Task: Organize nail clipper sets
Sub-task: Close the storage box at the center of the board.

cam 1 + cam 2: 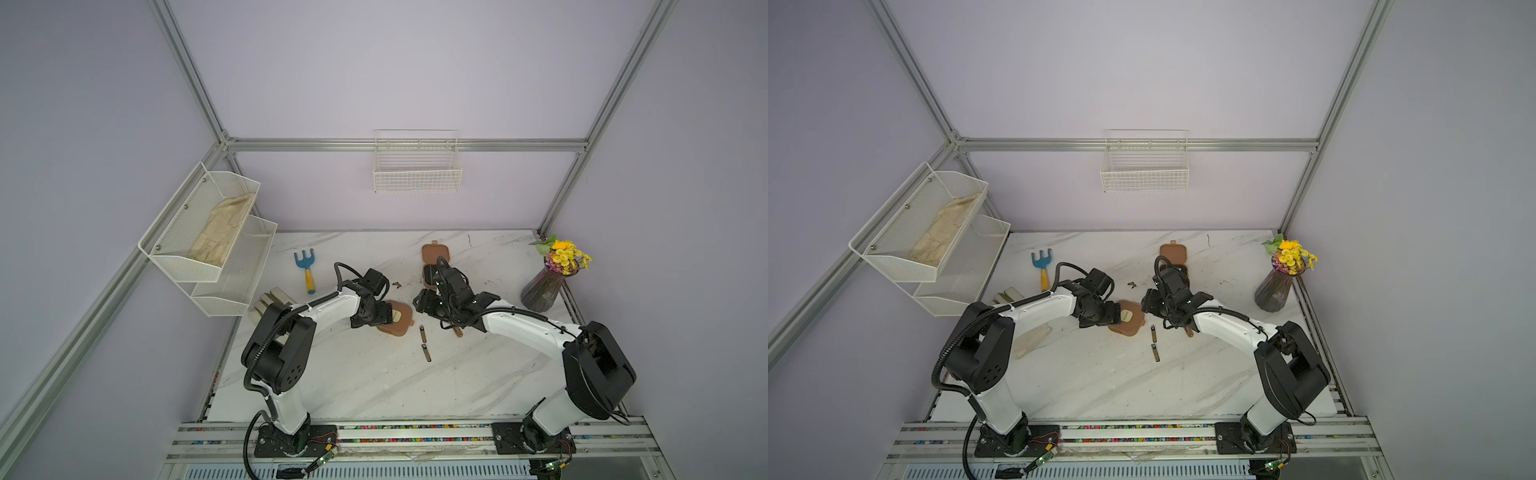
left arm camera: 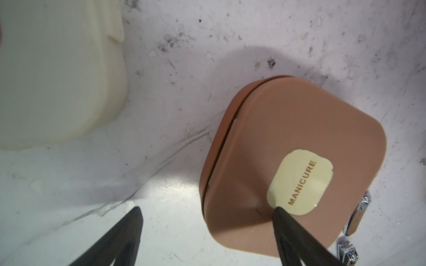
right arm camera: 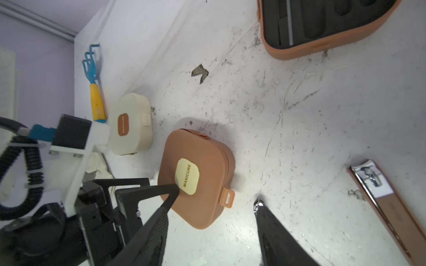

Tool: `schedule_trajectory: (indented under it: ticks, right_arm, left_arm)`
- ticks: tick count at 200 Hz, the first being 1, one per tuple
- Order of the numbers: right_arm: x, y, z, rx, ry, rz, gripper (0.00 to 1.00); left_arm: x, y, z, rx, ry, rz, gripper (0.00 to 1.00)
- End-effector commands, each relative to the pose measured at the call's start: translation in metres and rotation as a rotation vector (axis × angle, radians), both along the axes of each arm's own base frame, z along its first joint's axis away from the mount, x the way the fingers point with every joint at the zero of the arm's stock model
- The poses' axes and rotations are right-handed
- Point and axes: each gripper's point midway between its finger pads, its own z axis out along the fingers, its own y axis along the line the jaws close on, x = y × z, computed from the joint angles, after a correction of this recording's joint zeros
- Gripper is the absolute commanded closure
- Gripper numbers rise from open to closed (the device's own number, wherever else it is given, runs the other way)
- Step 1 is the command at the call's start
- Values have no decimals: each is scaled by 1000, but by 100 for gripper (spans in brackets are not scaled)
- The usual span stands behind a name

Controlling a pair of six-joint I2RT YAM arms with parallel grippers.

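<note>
Right now my left hand (image 2: pixel 207 208) spreads wide, one fingertip (image 2: pixel 282 214) on the closed brown case (image 2: pixel 299 138) at the tabletop's (image 2: pixel 184 69) middle; my right hand (image 3: pixel 215 202), jaws parted and holding nothing, hovers just beside that case.

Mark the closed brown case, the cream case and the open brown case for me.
closed brown case (image 3: pixel 202 152): right wrist view, on the bare lid.
cream case (image 3: pixel 136 110): right wrist view, on the lid.
open brown case (image 3: pixel 322 27): right wrist view, on the black lining.

Brown case (image 3: pixel 202 147), cream label (image 3: pixel 187 176); cream case (image 3: pixel 136 138).
</note>
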Motion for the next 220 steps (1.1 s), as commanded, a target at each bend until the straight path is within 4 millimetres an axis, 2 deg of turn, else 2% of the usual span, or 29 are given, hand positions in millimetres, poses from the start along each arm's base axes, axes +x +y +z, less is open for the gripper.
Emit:
schedule_trajectory:
  ticks: [1, 65, 96, 176, 220]
  right_arm:
    - [4, 17, 3, 53, 7, 8, 42]
    - [1, 48, -39, 38, 84, 8, 58]
    - [0, 44, -53, -10, 96, -21, 62]
    - [-13, 33, -55, -96, 85, -56, 61]
    - [-15, 35, -69, -103, 111, -62, 62]
  left_arm:
    - [21, -14, 15, -30, -64, -27, 13]
    - [10, -6, -7, 10, -25, -25, 13]
    - [6, -3, -12, 16, -24, -25, 13]
    - [9, -6, -15, 3, -28, -25, 13]
    - [15, -14, -17, -20, -42, -43, 14]
